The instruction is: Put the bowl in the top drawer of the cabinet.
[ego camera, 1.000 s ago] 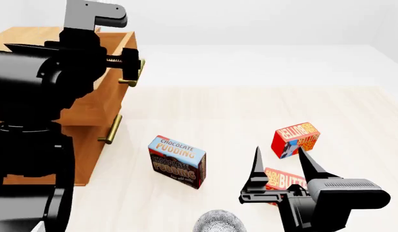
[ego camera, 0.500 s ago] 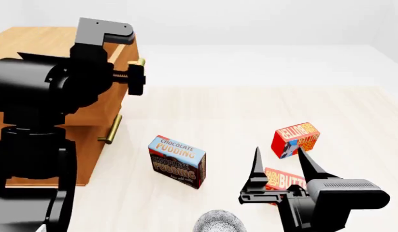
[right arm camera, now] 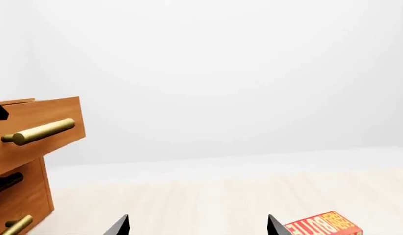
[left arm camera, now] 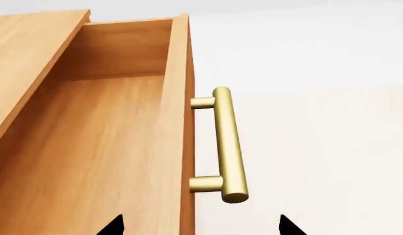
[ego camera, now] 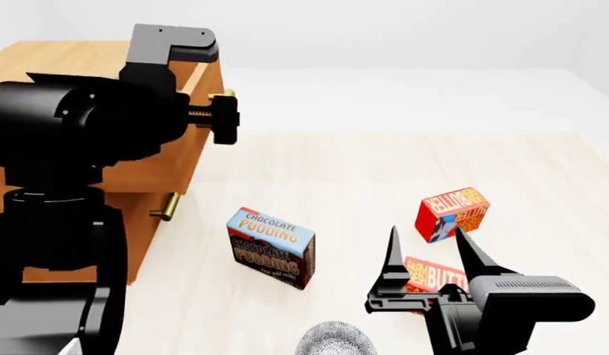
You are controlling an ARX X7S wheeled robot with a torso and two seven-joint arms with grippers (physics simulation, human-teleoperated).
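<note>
The bowl (ego camera: 334,340), white with a fine grey pattern, sits at the near edge of the head view, partly cut off by the frame. The cabinet (ego camera: 48,63) stands at the left with its top drawer (ego camera: 181,166) pulled out. In the left wrist view the top drawer (left arm camera: 110,147) is empty inside, and its brass handle (left arm camera: 228,147) lies just ahead of my open left gripper (left arm camera: 198,226), whose tips straddle the drawer front. In the head view my left gripper (ego camera: 224,117) is beside that handle (ego camera: 225,95). My right gripper (ego camera: 425,233) is open and empty, to the right of the bowl.
A chocolate pudding box (ego camera: 272,246) stands on the pale floor between the cabinet and my right arm. A red butter box (ego camera: 440,275) lies under my right gripper, and another red box (ego camera: 452,213) stands behind it. The lower drawer's handle (ego camera: 166,207) sticks out below.
My left gripper has moved to the right in the head view, and the top drawer's front and handle have come further out with it. The right arm has not moved.
</note>
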